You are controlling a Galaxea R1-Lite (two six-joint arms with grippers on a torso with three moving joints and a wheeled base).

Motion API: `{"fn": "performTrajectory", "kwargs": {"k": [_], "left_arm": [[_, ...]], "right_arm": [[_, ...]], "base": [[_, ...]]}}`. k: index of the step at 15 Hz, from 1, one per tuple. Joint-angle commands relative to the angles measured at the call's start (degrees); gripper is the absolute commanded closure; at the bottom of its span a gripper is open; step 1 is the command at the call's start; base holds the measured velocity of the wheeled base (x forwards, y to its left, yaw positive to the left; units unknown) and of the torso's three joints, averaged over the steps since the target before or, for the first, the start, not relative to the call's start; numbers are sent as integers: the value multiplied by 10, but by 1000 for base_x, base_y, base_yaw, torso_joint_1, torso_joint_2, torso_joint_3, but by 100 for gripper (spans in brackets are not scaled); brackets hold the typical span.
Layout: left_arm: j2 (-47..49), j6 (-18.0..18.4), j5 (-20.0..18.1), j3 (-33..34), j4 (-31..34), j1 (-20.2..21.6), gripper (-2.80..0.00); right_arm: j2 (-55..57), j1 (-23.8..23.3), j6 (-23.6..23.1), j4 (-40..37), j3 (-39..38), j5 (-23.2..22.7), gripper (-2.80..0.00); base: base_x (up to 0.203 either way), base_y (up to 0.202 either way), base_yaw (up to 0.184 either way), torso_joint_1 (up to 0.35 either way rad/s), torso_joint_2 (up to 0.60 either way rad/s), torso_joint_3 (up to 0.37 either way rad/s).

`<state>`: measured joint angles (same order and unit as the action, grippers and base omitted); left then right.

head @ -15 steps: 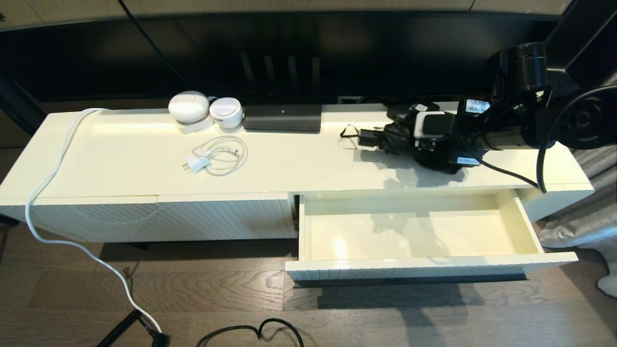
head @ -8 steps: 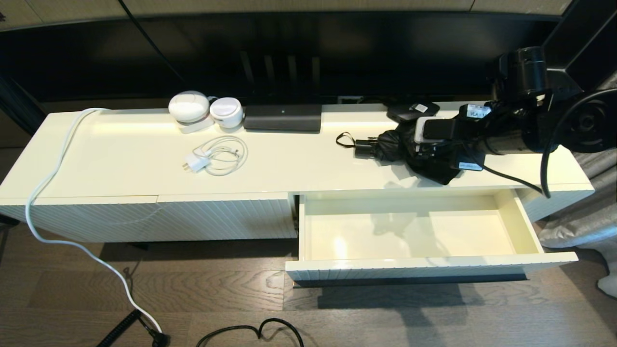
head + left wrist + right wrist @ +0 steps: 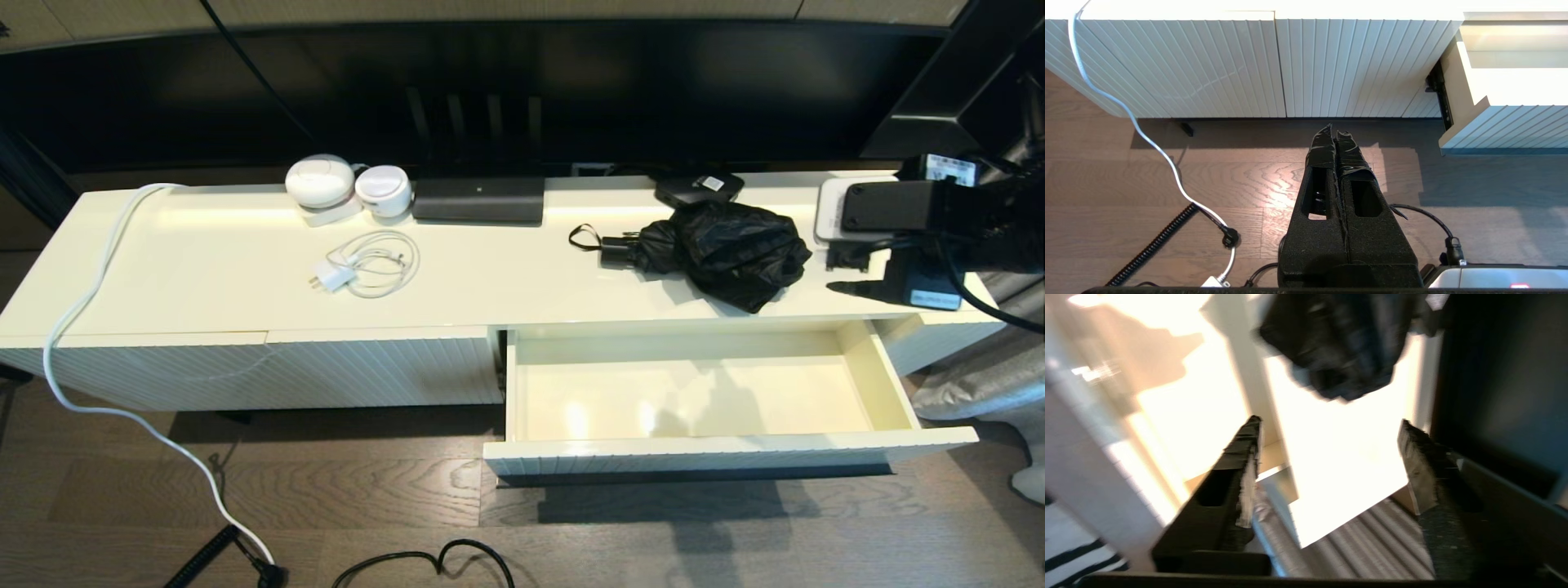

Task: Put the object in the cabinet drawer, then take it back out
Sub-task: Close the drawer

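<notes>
Right gripper (image 3: 1327, 457): fingers spread wide, nothing between them. It hangs over the right end of the cabinet top (image 3: 506, 278), just to the right of the umbrella (image 3: 718, 249). A second ago it was closed over the umbrella's fabric; half a second ago it was still down on the bundle. It has since let go and drawn back to the right.

Left gripper (image 3: 1336, 141): fingers pressed together, empty, parked low over the wood floor (image 3: 1167, 183) in front of the cabinet's ribbed panels.

Umbrella: lying on the cabinet top directly behind the drawer (image 3: 694, 400), handle and wrist loop pointing left, fabric loose and rumpled. It has shifted slightly toward the front edge since a second ago.

Drawer: pulled fully out, interior bare. By my reading the umbrella is back out and released, so the task looks close to done, or a fresh round is starting.

Nearby: small flat black box (image 3: 698, 188) just behind the umbrella; long black box (image 3: 478, 198), two white round devices (image 3: 347, 186) and a coiled white charger (image 3: 367, 265) further left. A white cable (image 3: 90, 294) trails to the floor. Nothing blocks the drawer opening.
</notes>
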<state>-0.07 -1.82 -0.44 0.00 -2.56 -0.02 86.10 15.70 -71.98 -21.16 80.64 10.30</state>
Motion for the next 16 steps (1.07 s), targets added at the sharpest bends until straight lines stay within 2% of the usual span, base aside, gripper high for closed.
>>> {"fn": "performTrajectory", "kwargs": {"k": [1,5,7,8,13,16], "left_arm": [[1,0,0,0,0,1,0],[1,0,0,0,0,1,0],[1,0,0,0,-1,0,0],[1,0,0,0,-1,1,0],[1,0,0,0,-1,1,0],[1,0,0,0,0,0,0]], "right_arm": [[-74,0,0,-10,-61,-5,0],[-137,3,66,-22,-196,-45,0],[-140,36,135,-24,-243,-65,0],[-136,45,149,-24,-263,-69,0],[-69,57,166,-15,-314,-124,0],[-28,71,180,11,-331,-180,0]], "base": [[0,0,0,0,0,0],[0,0,0,0,0,0],[0,0,0,0,0,0],[0,0,0,0,0,0],[0,0,0,0,0,0],[0,0,0,0,0,0]]}}
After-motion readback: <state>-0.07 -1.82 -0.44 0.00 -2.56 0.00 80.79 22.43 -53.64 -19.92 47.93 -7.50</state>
